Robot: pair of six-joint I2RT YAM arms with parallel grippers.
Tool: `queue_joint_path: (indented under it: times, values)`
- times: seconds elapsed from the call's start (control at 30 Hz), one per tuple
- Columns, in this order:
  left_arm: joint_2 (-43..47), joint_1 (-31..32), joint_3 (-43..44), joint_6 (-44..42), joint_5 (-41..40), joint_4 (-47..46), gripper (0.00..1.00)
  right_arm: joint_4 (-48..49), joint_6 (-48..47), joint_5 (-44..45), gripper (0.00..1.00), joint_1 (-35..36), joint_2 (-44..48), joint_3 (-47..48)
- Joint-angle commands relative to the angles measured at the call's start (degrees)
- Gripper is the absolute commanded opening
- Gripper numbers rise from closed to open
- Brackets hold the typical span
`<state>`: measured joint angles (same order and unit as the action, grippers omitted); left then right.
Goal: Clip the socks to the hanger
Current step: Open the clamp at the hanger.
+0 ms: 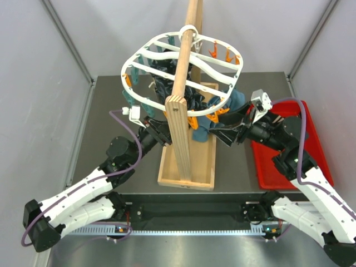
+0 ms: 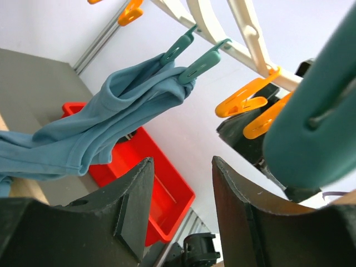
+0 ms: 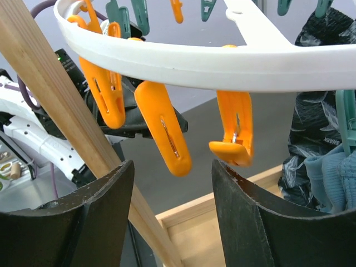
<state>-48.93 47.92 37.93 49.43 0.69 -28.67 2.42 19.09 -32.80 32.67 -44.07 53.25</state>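
No plain black socks made out for certain. Only a dark patterned bunch [image 3: 317, 122] and blue-teal cloths [image 2: 111, 122] seen under the hanger [image 3: 222, 64], the cloths held by 2 teal pins [image 2: 203, 61].

Socks likely light, limp and a little slippery. Best pinched at the cuff edge, through both layers, to avoid sliding out or drooping away from a pin.

Hanger: stiff plastic, hung on the wooden pole [image 1: 179, 100] above the wooden base [image 1: 203, 161]. Probably free to swing, so worth approaching gently.

Left gripper [image 2: 182, 167]: part open, nothing between the fingers, touching nothing, just below the cloths and orange pins [image 2: 242, 103].

Right gripper [image 3: 169, 172]: likewise part open and empty, close under 3 orange pins on the white rim, with the pole just beside.
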Motion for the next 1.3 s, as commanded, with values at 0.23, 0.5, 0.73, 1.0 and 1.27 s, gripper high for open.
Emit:
queue_joint_path:
  times: [0.23, 0.5, 0.73, 1.0, 1.27]
  values:
    - [0.50, 0.15, -1.02, 3.48, 7.31, -9.39, 0.51, 2.77, -2.13, -2.27, 0.59, 1.35, 0.13, 1.41]
    - [-1.87, 0.15, 2.23, 3.66, 10.29, -9.04, 0.52, 5.58, -1.43, -2.71, 0.58, 1.88, -1.72, 2.03]
    - [-2.75, 0.15, 2.76, 4.71, 9.69, -9.66, 0.52, 6.37, -0.99, -2.01, 0.58, 2.31, -3.03, 2.47]
    - [1.64, 0.15, 0.57, 6.55, 2.05, -3.86, 0.49, 6.72, -0.64, 0.89, 0.58, 2.93, -1.37, 0.36]
    - [8.05, 0.15, -1.98, 8.14, -7.62, 0.01, 0.47, 7.08, -0.37, 1.16, 0.57, 3.11, -2.07, 1.41]
